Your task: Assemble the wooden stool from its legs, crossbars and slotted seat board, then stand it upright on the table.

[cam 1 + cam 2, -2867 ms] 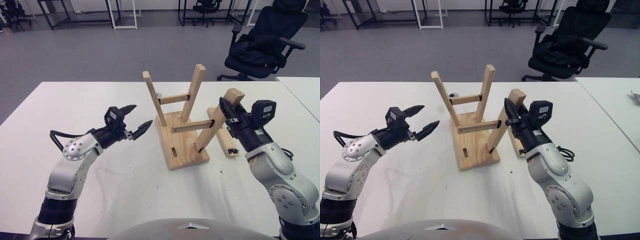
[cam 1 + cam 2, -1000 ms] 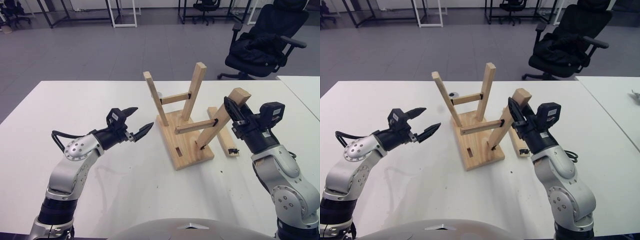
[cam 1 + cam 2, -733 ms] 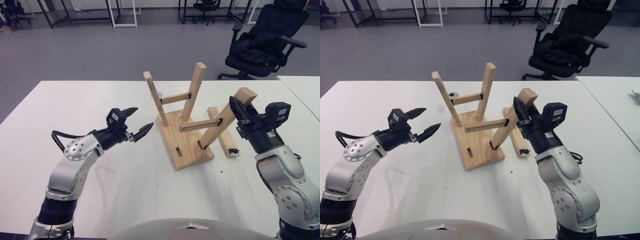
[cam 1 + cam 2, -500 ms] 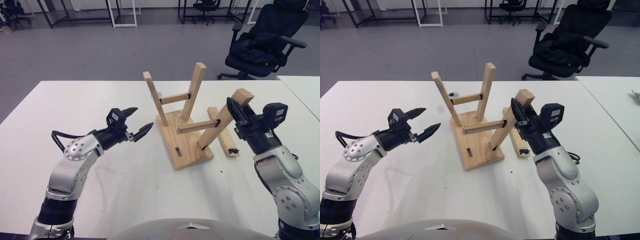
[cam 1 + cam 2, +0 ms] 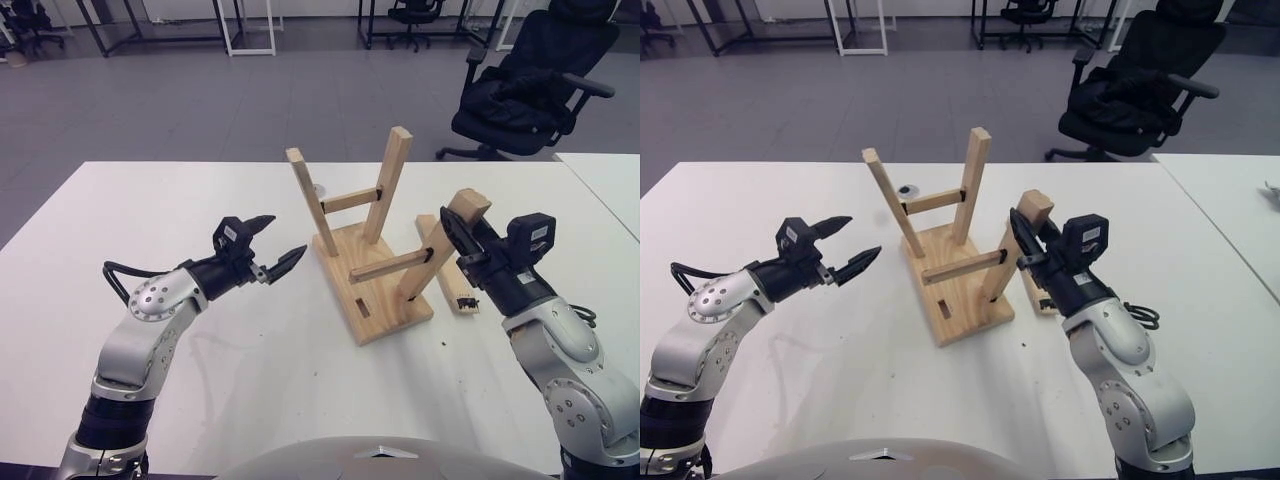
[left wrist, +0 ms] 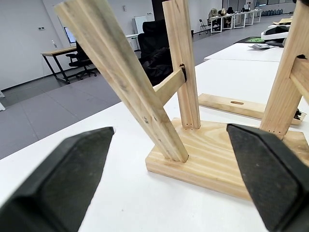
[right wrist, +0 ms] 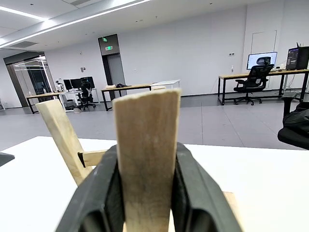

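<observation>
The right gripper (image 5: 455, 232) is found clamped on the upper part of a tilted wooden leg (image 5: 428, 264). Its two fingers are pressed against opposite faces of the wood, as is confirmed in the right wrist view. The lower end of this leg is set at the near right corner of the seat board (image 5: 392, 312); whether it is seated in a slot cannot be told. A lower crossbar (image 5: 385, 266) is joined to the held leg and is extended leftwards over the board.

The seat board is laid flat on the white table (image 5: 180, 200), and an open slot (image 5: 362, 308) is seen near its front edge. At the far end of the board a far left leg (image 5: 308, 205) and a far right leg (image 5: 388, 185) are stood pointing upward, and they are linked by an upper crossbar (image 5: 350, 199). A loose wooden piece (image 5: 458, 293) is laid flat on the table just beside the board's right edge, under the right gripper.

The left gripper (image 5: 283, 233) is held above the table to the left of the board and apart from it. Its fingers (image 6: 72, 179) are spread wide, nothing is held between them, and they are pointed towards the stool.
</observation>
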{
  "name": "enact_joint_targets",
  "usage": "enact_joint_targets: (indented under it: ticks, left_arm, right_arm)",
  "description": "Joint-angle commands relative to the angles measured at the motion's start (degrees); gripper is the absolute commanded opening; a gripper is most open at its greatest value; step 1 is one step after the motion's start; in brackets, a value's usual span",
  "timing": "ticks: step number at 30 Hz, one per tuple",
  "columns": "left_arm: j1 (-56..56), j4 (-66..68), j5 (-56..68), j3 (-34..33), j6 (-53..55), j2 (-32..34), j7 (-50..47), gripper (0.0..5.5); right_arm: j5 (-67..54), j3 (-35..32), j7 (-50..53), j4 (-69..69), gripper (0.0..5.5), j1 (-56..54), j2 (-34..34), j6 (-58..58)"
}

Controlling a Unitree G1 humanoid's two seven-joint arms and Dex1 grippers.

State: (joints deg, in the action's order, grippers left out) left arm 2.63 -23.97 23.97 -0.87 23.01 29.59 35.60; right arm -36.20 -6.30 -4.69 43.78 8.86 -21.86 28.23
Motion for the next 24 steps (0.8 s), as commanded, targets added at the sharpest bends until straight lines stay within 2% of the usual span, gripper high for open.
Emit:
enact_joint_targets:
  ticks: [1,5,10,17,24]
  left_arm:
    - [-0.7,-0.7,-1.1,0.4,0.5,0.5,-0.3,4.3]
    - [-0.1,-0.1,-1.3,0.8,0.4,0.6,0.1,4.3]
    - [-0.7,-0.5,-1.5,1.5,0.6,0.2,-0.4,4.3]
    - [0.0,0.5,-1.9,1.6,-0.2,-0.1,-0.5,4.3]
    - [0.1,0.9,-2.4,1.7,-0.5,0.1,-0.4,4.3]
  right_arm:
    - [5.0,2.5,-2.0,-6.2,1.04,8.0,-0.5,0.6]
    - [8.2,5.3,-3.1,-10.8,1.04,11.2,-2.3,1.2]
    - [3.9,9.5,-1.8,-12.0,1.04,7.8,-4.6,12.9]
    - [0.7,7.3,-1.9,-18.5,1.04,4.7,-6.3,17.8]
    - [-3.7,10.5,-3.9,-15.7,1.04,3.8,-10.3,20.4]
